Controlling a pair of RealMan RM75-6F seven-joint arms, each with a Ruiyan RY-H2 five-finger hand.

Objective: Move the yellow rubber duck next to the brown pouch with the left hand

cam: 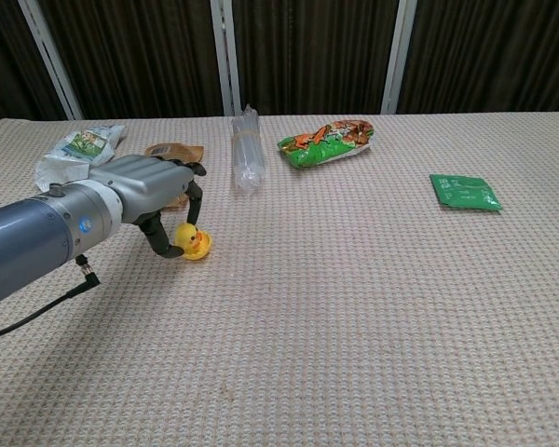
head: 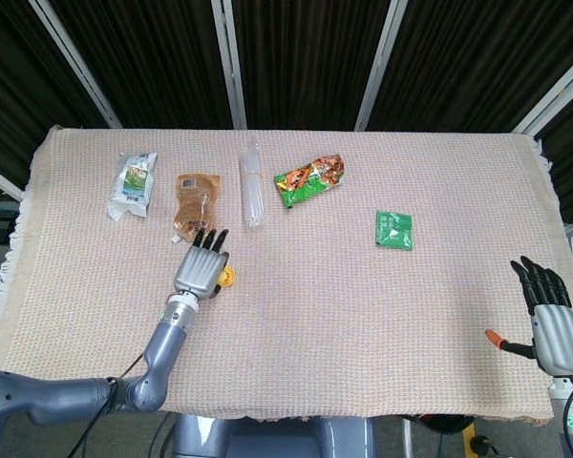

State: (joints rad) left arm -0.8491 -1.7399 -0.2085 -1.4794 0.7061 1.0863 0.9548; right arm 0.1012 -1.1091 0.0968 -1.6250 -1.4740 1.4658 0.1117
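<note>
The small yellow rubber duck (head: 227, 278) (cam: 195, 244) sits in a small yellow dish on the woven tablecloth in the left middle. My left hand (head: 200, 268) (cam: 147, 190) is cupped over it from the left. The thumb hooks against the duck's left side and a finger comes down on its top, so the duck is pinched. The brown pouch (head: 196, 201) (cam: 171, 151) lies flat just beyond the hand, partly hidden behind it in the chest view. My right hand (head: 552, 321) hovers at the table's front right corner with fingers spread and holds nothing.
A white-green packet (head: 133, 182) (cam: 77, 145) lies left of the pouch. A clear bottle (head: 252, 186) (cam: 246, 158) lies to its right. Farther right are a green-orange snack bag (head: 310, 178) (cam: 326, 142) and a green sachet (head: 394, 230) (cam: 463, 192).
</note>
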